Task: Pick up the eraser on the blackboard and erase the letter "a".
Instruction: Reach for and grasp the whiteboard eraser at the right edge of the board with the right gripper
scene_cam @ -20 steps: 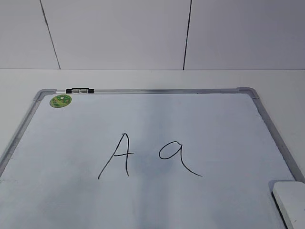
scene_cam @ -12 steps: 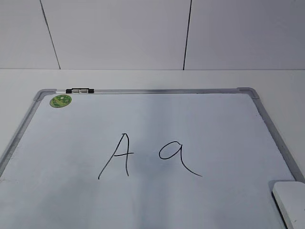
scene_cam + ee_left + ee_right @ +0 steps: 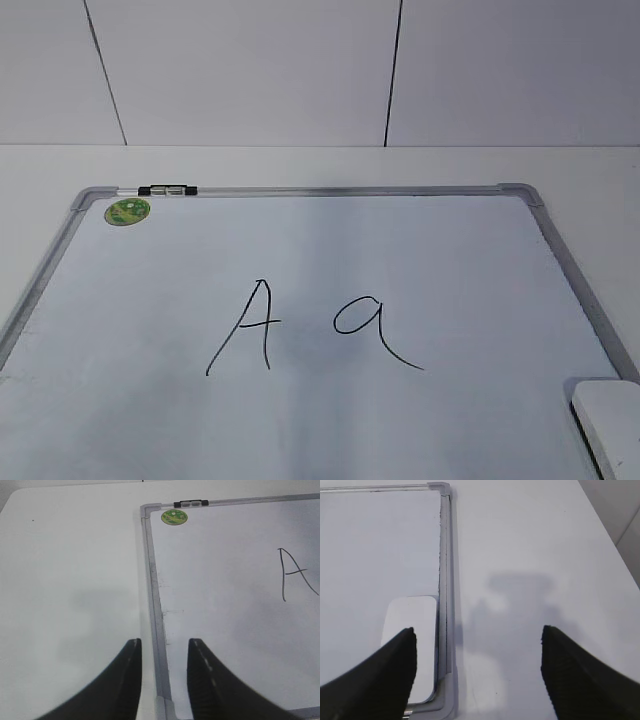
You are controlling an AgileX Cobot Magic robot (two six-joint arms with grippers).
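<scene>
The blackboard (image 3: pixel 420 250) is a white dry-erase board with a grey frame, lying flat on the table. The thin black letter "a" (image 3: pixel 372 328) sits right of a capital "A" (image 3: pixel 245 325). The eraser (image 3: pixel 610 425) is a white block at the board's near right corner; it also shows in the right wrist view (image 3: pixel 417 635). My right gripper (image 3: pixel 477 652) is open wide and empty, above the board's right frame, with the eraser by its left finger. My left gripper (image 3: pixel 164 647) is open and empty over the board's left frame (image 3: pixel 154 595). Neither gripper shows in the exterior view.
A round green sticker (image 3: pixel 127 211) and a black-and-silver clip (image 3: pixel 167 189) sit at the board's far left corner. The white table (image 3: pixel 530 555) surrounds the board. A white panelled wall (image 3: pixel 250 70) stands behind it.
In the exterior view the eraser sits in the same place at the frame's corner as before. Letters and board are unchanged.
</scene>
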